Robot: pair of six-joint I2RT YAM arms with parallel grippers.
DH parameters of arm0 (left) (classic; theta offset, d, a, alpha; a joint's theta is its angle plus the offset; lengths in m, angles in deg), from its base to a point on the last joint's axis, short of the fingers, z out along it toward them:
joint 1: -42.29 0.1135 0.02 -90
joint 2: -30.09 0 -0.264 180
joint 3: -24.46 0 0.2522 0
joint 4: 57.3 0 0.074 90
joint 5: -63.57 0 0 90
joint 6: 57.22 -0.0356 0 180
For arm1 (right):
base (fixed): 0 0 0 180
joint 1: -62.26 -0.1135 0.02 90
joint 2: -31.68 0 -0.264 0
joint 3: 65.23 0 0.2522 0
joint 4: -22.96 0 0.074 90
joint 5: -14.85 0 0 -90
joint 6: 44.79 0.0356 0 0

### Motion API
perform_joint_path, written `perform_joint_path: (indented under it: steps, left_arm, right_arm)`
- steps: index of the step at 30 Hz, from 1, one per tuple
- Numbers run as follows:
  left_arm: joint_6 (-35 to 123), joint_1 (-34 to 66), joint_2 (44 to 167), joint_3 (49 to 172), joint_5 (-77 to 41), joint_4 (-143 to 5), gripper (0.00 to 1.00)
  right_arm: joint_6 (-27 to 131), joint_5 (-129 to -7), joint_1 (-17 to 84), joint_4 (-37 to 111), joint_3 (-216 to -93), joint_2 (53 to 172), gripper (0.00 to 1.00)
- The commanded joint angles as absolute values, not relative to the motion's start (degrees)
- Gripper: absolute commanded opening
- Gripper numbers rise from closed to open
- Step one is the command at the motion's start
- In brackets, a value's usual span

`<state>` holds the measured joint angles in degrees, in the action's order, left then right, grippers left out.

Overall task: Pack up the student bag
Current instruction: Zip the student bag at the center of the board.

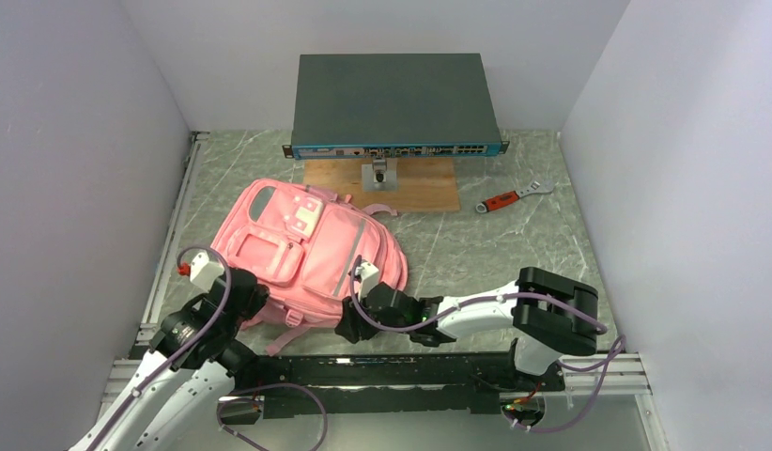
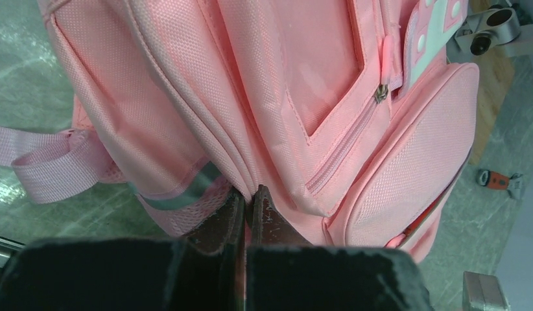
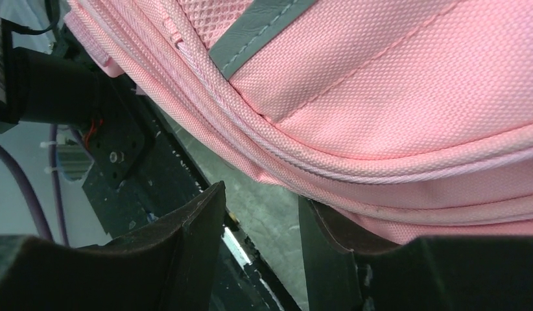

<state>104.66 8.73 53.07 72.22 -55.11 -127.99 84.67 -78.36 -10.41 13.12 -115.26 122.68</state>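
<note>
A: As the student bag (image 1: 307, 254) lies on the table (image 1: 476, 254), where exactly does it sit, and how does it look?

B: Left of the middle, front side up, its near edge toward the arm bases; it is soft light-pink woven fabric with several zipped front pockets, one above another; one pocket face is smoother and shinier than the weave around it; a grey stripe (image 1: 347, 268) runs down its right side; a pink strap (image 2: 50, 162) loops out at the side in the left wrist view; a small metal zip pull (image 2: 381, 94) hangs at the corner of a pocket

A: Is there a label or any lettering?

B: A white patch (image 1: 307, 218) sits among the upper pockets, and close up it shows pale pink dots; the marks on the front panel of the grey box (image 1: 393, 99) behind the bag are too small to read

A: And the arms?

B: The left end effector (image 2: 248, 201) is closed, tips pressed together right at the bag's lower seam beside the grey stripe; whether a fold of cloth is pinched there I cannot tell; the right end effector (image 3: 264, 197) is open at the bag's near right corner; the piped edge of the bag rests on one finger (image 3: 329, 227), the other is apart from it with bare table between

A: What else is on the table?

B: A wooden board (image 1: 420, 188) under the box's front, and a wrench (image 1: 514, 197) with a red handle to its right, well apart from the bag
</note>
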Motion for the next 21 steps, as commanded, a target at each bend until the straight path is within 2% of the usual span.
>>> perform_joint_path:
  steps: [1,5,13,17,21]
  left_arm:
    - [108.28,8.27,50.97,72.04,-47.96,-128.42,0.00]
    - [112.51,8.30,49.27,70.86,-45.90,-128.51,0.00]
    - [123.09,8.27,44.72,65.21,-39.24,-125.53,0.00]
    - [123.84,8.27,43.68,65.22,-40.05,-127.32,0.00]
    - [123.92,8.27,43.33,65.76,-40.41,-128.43,0.00]
  right_arm:
    - [82.28,-86.79,-11.44,8.37,-119.60,122.13,0.48]
    - [79.62,-93.86,-14.32,9.08,-119.68,121.20,0.50]
    - [78.94,-100.49,-17.01,2.03,-113.74,119.26,0.51]
    - [80.10,-104.70,-17.10,2.92,-113.14,119.64,0.51]
    - [77.62,-101.76,-17.11,-5.82,-110.30,120.80,0.48]
